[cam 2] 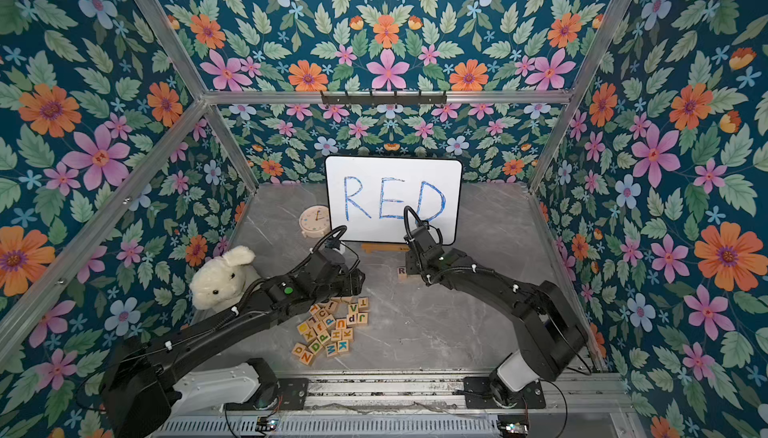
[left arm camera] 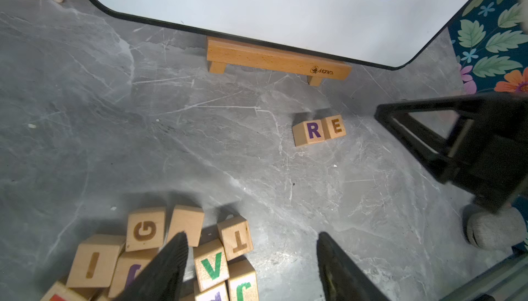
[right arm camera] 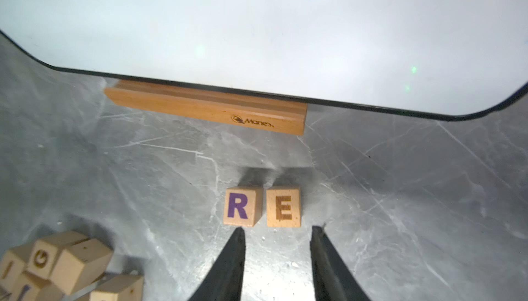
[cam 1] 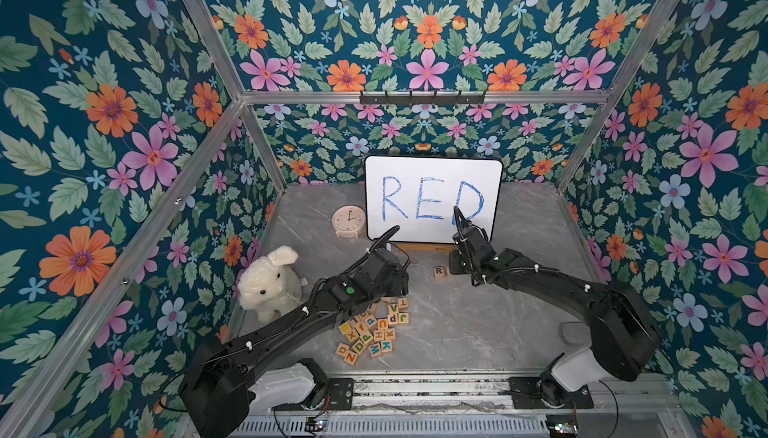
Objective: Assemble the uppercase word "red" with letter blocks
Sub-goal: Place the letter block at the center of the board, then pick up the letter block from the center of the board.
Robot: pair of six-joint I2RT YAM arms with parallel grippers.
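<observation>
Fingers (right arm camera: 233, 259) of the right gripper (right arm camera: 278, 229) stand narrowly parted and empty, tips just short of two letter blocks set side by side with barely a gap: one purple R block (right arm camera: 241, 206) and one brownish-orange E block (right arm camera: 283, 208). Behind them, one wooden stand (right arm camera: 200, 105) carries a logo reading roughly "Mane". It props up one whiteboard (cam 1: 432, 190) with RED handwritten in blue. The left gripper (left arm camera: 251, 234), fingers wider apart and also empty, hovers over one loose pile (cam 1: 374, 328), too hidden by the arm to count. T, V, J, G, I, K and a green D (cam 1: 360, 346) show. One clock (cam 1: 348, 220), one plush rabbit (cam 1: 270, 282).
</observation>
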